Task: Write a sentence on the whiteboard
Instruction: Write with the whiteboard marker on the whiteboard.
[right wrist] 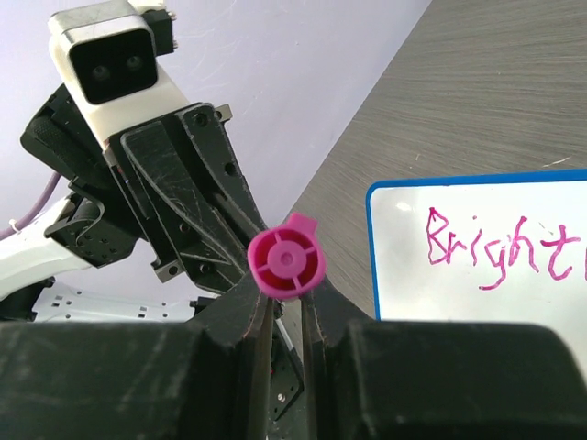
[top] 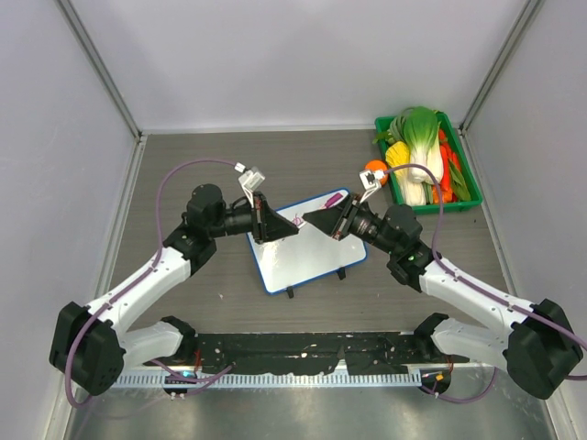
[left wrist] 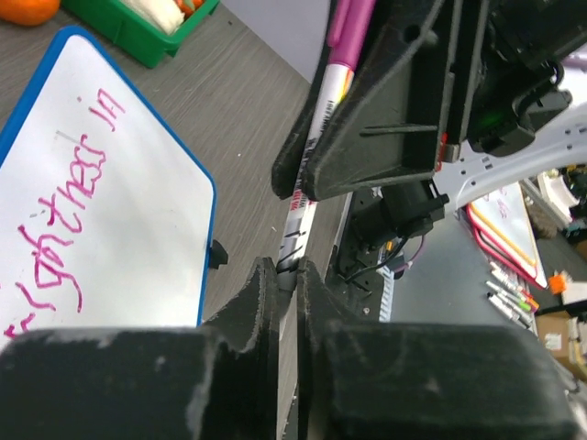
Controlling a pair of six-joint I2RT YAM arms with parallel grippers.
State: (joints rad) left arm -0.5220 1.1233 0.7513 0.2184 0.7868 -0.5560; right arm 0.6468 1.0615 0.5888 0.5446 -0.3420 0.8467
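view from above: a grey wood-grain table (top: 183, 174) with pale walls on three sides. the whiteboard (top: 316, 257), white with a thin blue frame, lies flat near the centre of the table, turned so its long edges run from 8 o'clock to 2 o'clock. two white and black robot arms reach in from the 6 o'clock edge and meet tip to tip over the board's far edge.

between them is a marker (top: 336, 197), with a white barrel and a pink end. the left gripper (left wrist: 287, 268) pinches the lower part of the barrel, a finger pressed in on each side. the right gripper (right wrist: 286, 295) is clamped on the same marker, whose round pink end shows head-on between its fingers in the right wrist view.

the sentence (left wrist: 64, 229) is a single line of pink handwriting on the board. the visible letters read as "brightness in", and each wrist view cuts part of it off.

at 2 o'clock from the board, well apart from it, a green bin (top: 463, 179) holds toy vegetables. an orange ball (top: 374, 168) sits just beside the bin at its 9 o'clock side.
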